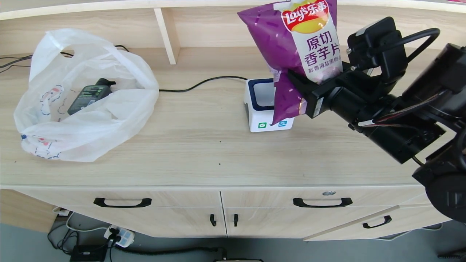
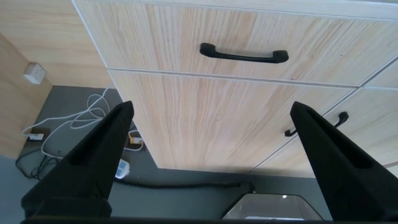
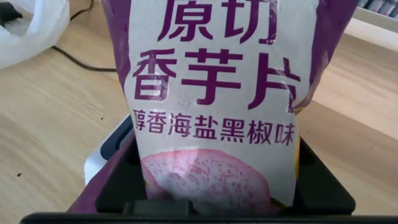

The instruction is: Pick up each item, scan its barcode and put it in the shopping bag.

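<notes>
A purple and white chip bag point(image 1: 296, 47) stands upright in the air, with my right gripper point(image 1: 309, 85) shut on its lower part. Its bottom end hangs in front of the white barcode scanner point(image 1: 260, 105) on the counter. The right wrist view has the chip bag point(image 3: 217, 99) pinched between the dark fingers point(image 3: 118, 180), the scanner's edge point(image 3: 92, 171) showing behind. A white shopping bag point(image 1: 83, 98) lies open at the counter's left with a dark bottle point(image 1: 89, 95) inside. My left gripper point(image 2: 211, 162) is open, hanging low in front of the cabinet drawers point(image 2: 211, 106).
A black cable point(image 1: 200, 83) runs from the scanner toward the shopping bag. A wooden shelf upright point(image 1: 167, 34) rises at the back. The counter's front edge point(image 1: 204, 183) sits above drawers with black handles point(image 1: 122, 202). A power strip point(image 1: 120, 234) and cords lie on the floor.
</notes>
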